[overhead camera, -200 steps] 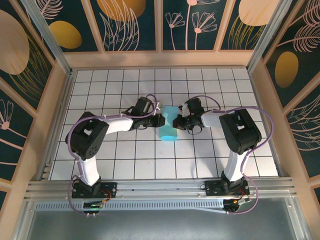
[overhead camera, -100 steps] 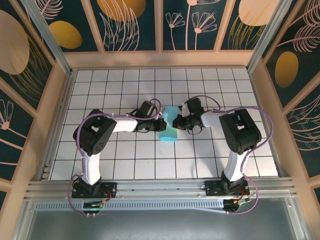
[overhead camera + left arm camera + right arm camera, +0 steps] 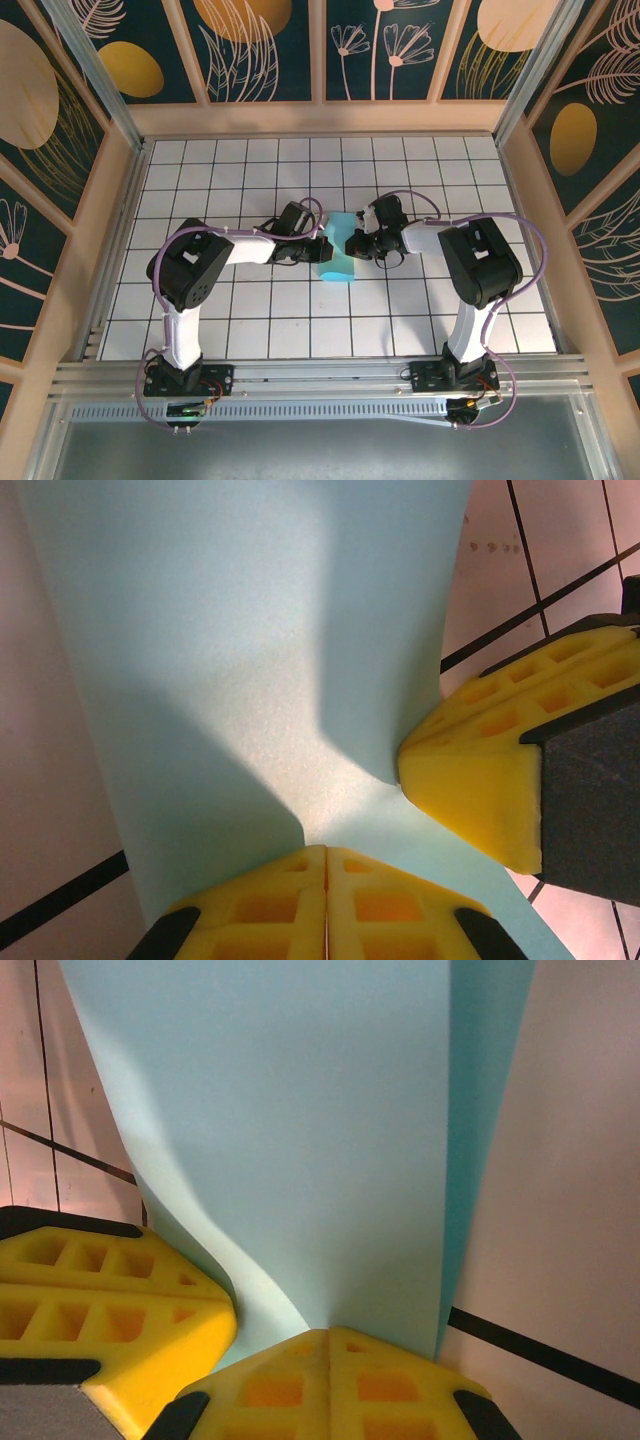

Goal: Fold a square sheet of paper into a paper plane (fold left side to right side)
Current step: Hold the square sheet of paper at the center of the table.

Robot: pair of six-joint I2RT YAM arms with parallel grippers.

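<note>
Our left jaws and right jaws are both shut on nothing, their tips pressing on top of the square sheet of paper (image 3: pixel 337 264), which sits bowed at the middle of the counter (image 3: pixel 250 330), between the arms. To fold well, we should carry the left edge across evenly, meet the right edge squarely, then press the crease.
</note>
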